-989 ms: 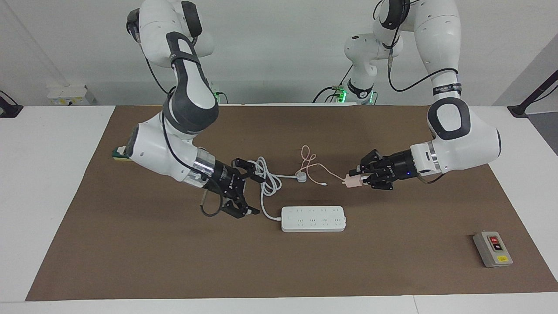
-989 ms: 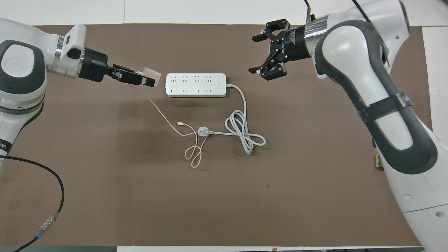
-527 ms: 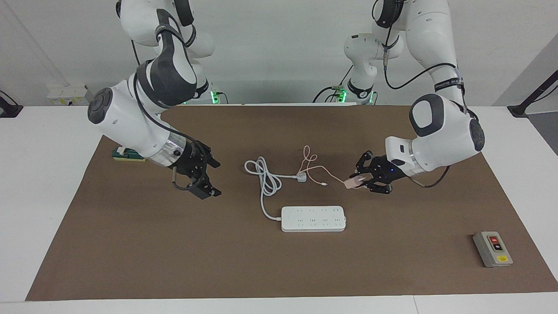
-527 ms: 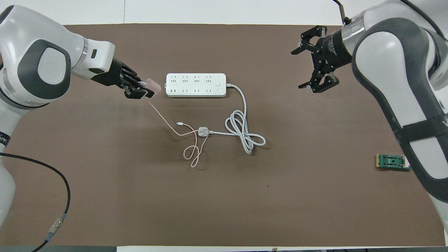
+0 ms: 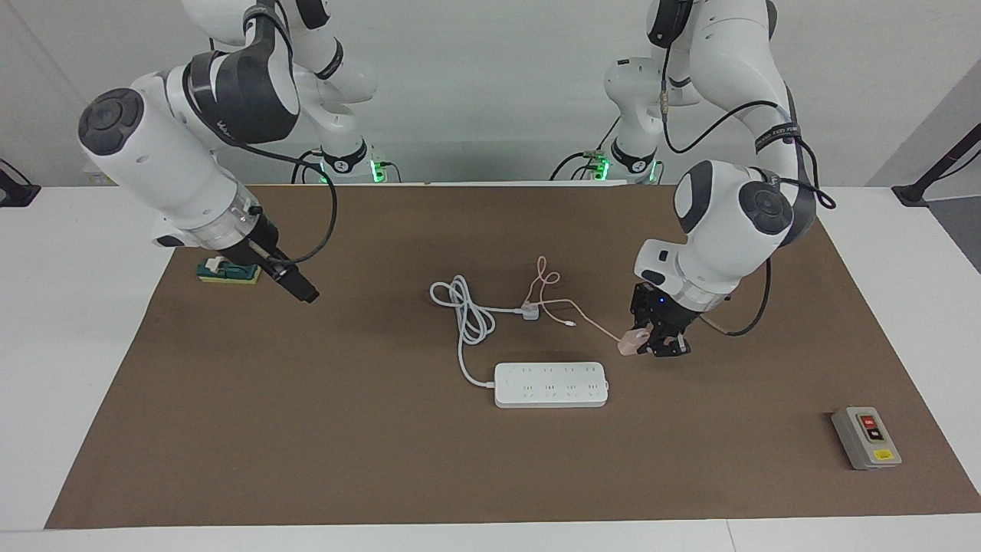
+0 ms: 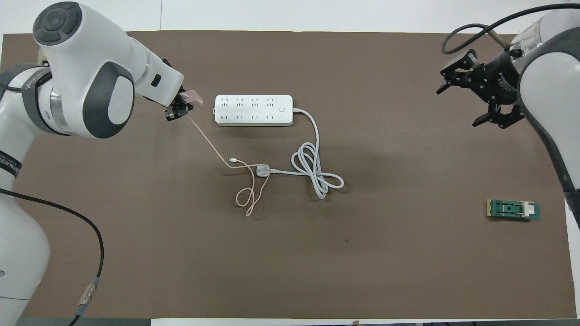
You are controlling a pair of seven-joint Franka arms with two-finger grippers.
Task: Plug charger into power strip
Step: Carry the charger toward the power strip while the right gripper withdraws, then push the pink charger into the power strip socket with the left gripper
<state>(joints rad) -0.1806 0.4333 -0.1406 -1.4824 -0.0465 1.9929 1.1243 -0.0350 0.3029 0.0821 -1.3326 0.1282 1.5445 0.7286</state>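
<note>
Near the middle of the brown worktop lies the white power strip, flat, sockets up, its thick white cord looping toward the robots to a white three-pin plug. Just beside the strip's end toward the left arm, the left gripper hangs low, its fingers pinching the pale pink charger; the charger's thin pink cable trails over the worktop to a loop by the plug. Toward the right arm's end, the right gripper hangs raised over bare worktop, fingers spread, holding nothing. A green block lies nearer the robots there. A grey switch box sits at the left arm's end.
</note>
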